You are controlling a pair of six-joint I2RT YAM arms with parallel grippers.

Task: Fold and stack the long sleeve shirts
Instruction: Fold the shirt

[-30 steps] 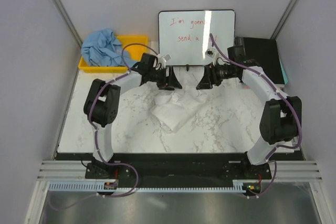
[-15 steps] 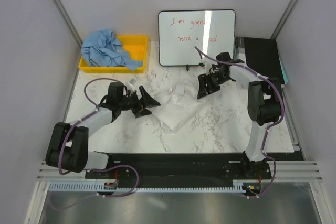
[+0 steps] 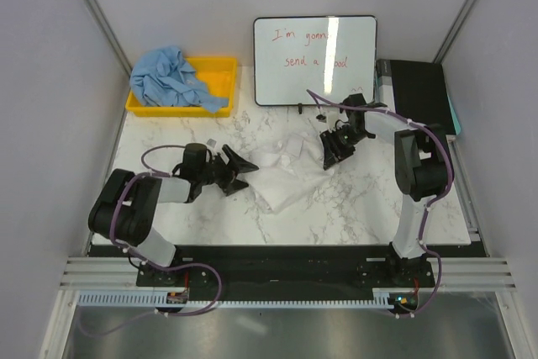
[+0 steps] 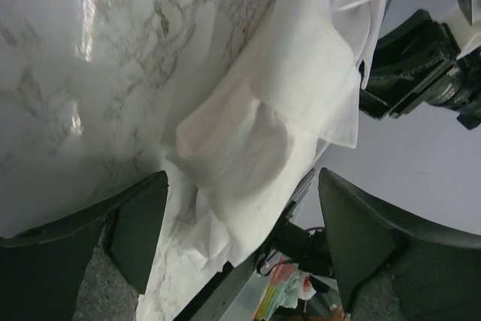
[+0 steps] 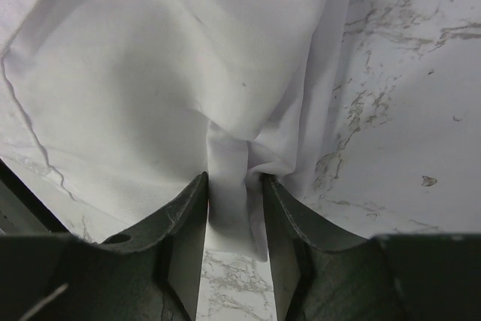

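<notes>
Overhead, the white shirt lies crumpled at the centre of the marble counter. Its sleeves and collar cannot be told apart in the folds. The blue shirt sits bunched at the upper left, heaped over the left end of the yellow bin and hiding much of it.

The left gripper lies low, just left of the white shirt, with its jaws wide apart and holding nothing. In the left wrist view the cloth spreads beyond and between the two dark fingers. Whether it touches them is hard to make out.

The right gripper stands at the shirt's upper right edge. In the right wrist view the jaws are closing on a narrow upright pleat of the white cloth, which fills the gap between them.

Glare washes out part of the red writing on the whiteboard at top centre. A black object at the upper right is partly cut off by the wall and cannot be identified.
</notes>
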